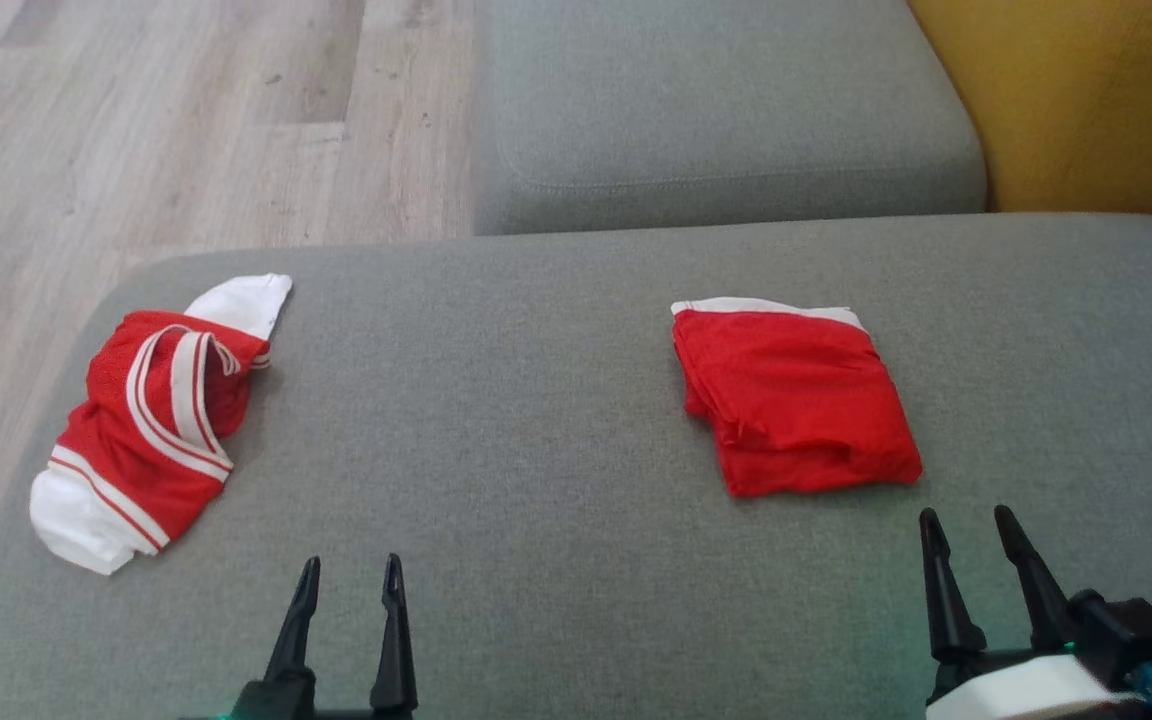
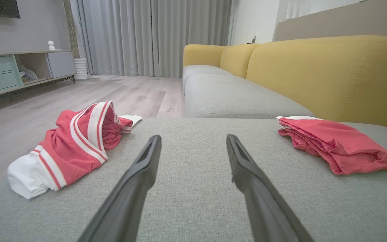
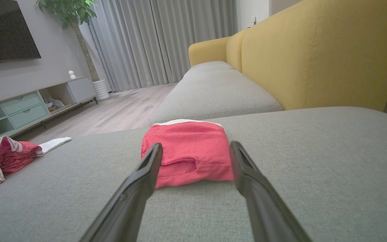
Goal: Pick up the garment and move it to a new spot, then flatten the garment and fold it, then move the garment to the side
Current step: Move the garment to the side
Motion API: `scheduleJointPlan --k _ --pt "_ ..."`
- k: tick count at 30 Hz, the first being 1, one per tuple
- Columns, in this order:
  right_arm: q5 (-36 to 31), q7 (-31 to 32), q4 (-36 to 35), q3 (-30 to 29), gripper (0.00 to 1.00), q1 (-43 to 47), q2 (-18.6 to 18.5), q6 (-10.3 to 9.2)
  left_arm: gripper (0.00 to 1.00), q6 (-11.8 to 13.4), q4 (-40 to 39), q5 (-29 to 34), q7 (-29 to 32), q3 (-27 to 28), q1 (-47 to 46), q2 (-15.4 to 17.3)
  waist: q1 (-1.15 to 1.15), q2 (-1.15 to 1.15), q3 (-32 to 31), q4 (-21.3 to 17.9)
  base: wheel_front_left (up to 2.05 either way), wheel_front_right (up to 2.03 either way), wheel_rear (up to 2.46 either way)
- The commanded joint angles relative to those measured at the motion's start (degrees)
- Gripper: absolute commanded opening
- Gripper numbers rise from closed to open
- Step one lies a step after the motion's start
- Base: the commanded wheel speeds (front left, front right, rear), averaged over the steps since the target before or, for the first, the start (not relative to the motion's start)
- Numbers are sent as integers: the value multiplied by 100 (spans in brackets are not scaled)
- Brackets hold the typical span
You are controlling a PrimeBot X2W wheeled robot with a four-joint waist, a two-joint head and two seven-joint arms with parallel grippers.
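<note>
Crumpled garment: red mesh with white trim (image 1: 151, 415), bunched at the left edge of the grey cushion (image 1: 536, 450). Its long axis runs diagonally, with one white end near the robot and the other farther away and to the right.
Folded garment: a flat red, roughly square packet (image 1: 796, 405) on the right part of the cushion, with its white edge on the far side.
Left end effector: released and empty (image 1: 352, 562), fingers pointing forward, low over the cushion, right of the crumpled garment.
Right end effector: released and empty (image 1: 966, 513), fingers aimed at the folded garment, just short of it.
Surroundings: wood floor (image 1: 136, 130) on the left and a yellow backrest (image 1: 1086, 100) on the right.
</note>
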Motion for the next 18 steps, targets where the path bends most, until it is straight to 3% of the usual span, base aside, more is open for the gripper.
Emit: scheduleJointPlan --k 1,9,14,18 --pt "-58 -63 -168 115 100 -234 -29 -4 100 -2 -167 65 -29 232 -210 -11 0 0 50 -8 0 0 0" --pt "55 -63 184 62 100 -885 -114 -4 100 -24 -165 127 -29 245 -359 -12 0 0 442 -1 0 0 0" --pt "280 -60 995 163 100 -1776 -365 -4 100 -50 -107 188 -29 156 -544 -12 0 0 834 126 0 0 0" --pt "775 322 1827 341 100 -2610 -645 -4 100 -23 -126 204 -29 78 -802 -12 0 0 1145 275 0 0 0"
